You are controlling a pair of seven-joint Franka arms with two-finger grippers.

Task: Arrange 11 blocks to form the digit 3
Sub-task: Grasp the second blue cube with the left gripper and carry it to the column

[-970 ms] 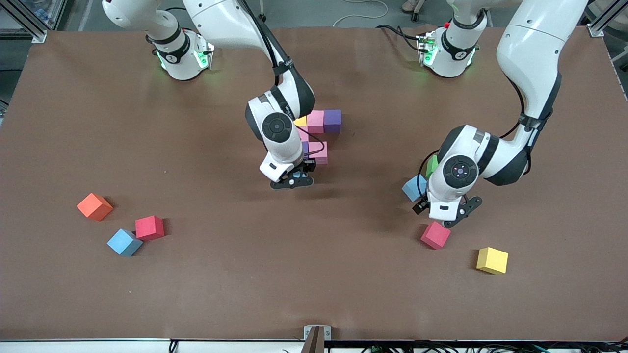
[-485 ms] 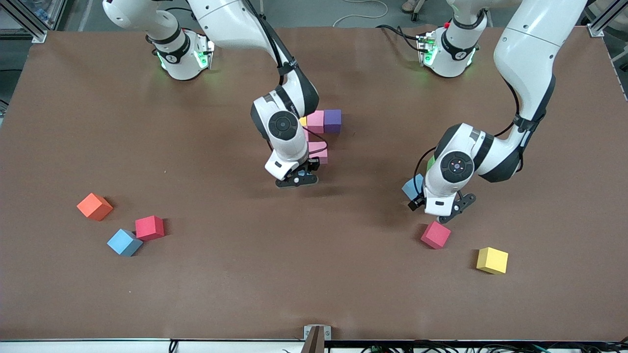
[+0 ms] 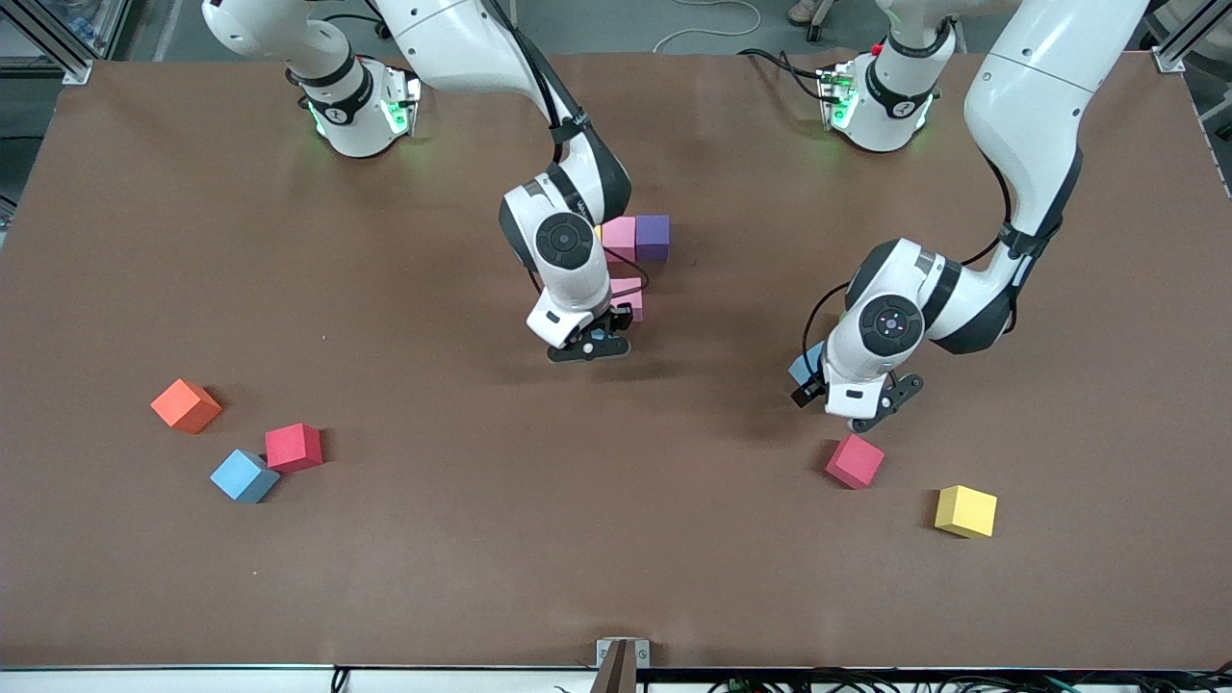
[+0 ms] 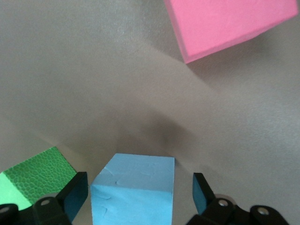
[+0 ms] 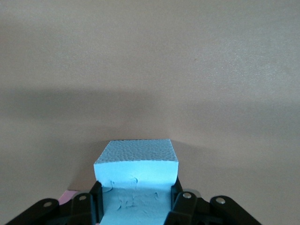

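Note:
My right gripper [image 3: 589, 346] is shut on a light blue block [image 5: 136, 164], low beside a pink cube [image 3: 628, 298] of the partly built digit. That cluster also shows a pink cube [image 3: 619, 236], a purple cube [image 3: 653, 236] and a yellow sliver; the right arm hides the rest of it. My left gripper [image 3: 855, 409] is open, its fingers [image 4: 75, 197] on either side of a second light blue block [image 4: 133, 187], not touching it. This block also shows in the front view [image 3: 805, 366]. A red cube [image 3: 854, 461] lies nearer the front camera.
A green cube [image 4: 33, 171] sits beside the left gripper's blue block. A yellow cube [image 3: 965, 510] lies near the red one. Toward the right arm's end lie an orange cube [image 3: 186, 405], a red cube [image 3: 294, 447] and a light blue cube [image 3: 243, 475].
My right gripper has carried its blue block closer to the pink cube of the cluster. My left gripper has moved away from the red cube and over the light blue block.

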